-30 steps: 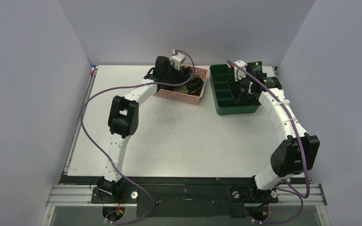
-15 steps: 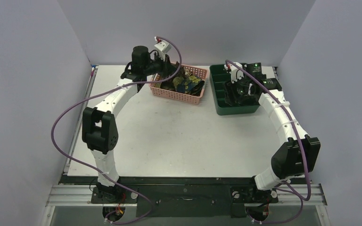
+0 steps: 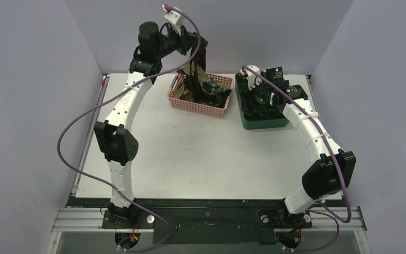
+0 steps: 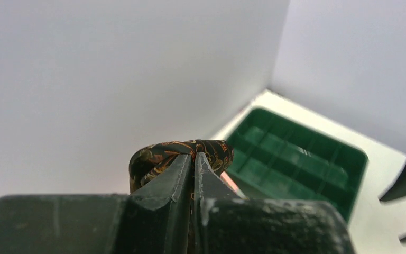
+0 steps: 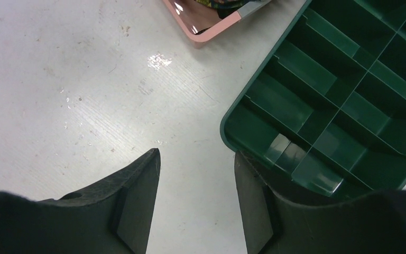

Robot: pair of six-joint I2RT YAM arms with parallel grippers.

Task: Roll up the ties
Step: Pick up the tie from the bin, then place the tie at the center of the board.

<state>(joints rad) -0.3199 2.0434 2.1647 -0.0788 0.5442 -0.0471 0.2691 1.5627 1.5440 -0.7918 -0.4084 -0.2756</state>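
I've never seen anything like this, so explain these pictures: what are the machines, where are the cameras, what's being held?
Two robot arms are bolted at the table's near edge, each ending in a two-finger gripper. The wide picture comes from a fixed camera overhead; the other two from cameras on each wrist. On the table sit a pink basket of patterned ties and a green compartment tray. The left gripper is shut on one dark tie, held high and hanging down to the basket. The right gripper is open and empty, by the tray's corner.
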